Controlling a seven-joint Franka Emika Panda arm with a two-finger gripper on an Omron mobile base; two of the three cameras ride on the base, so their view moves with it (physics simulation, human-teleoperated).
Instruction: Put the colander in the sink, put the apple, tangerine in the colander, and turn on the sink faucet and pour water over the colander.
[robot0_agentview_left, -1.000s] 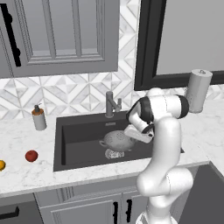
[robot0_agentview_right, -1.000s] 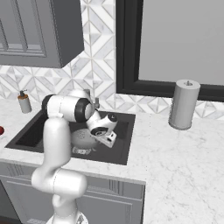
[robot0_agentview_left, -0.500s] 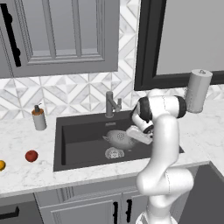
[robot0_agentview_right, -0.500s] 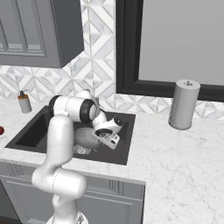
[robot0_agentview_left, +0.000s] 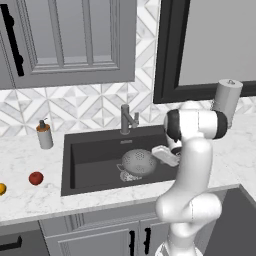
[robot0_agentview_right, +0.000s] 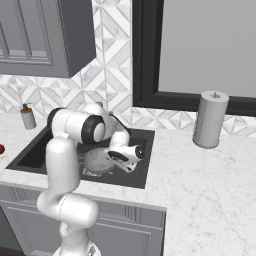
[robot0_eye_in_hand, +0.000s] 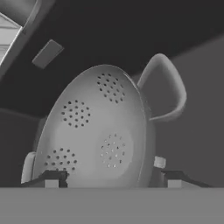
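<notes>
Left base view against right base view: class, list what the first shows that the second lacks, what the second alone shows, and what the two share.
Left base view alone: the tangerine at the counter's left edge, the whole red apple beside it, and the sink faucet behind the basin.

Right base view alone: no further object.

Shared: the dark sink, the colander lying inside it, the soap dispenser, the paper towel roll and the white arm, its gripper low over the sink's right side, just right of the colander.
</notes>
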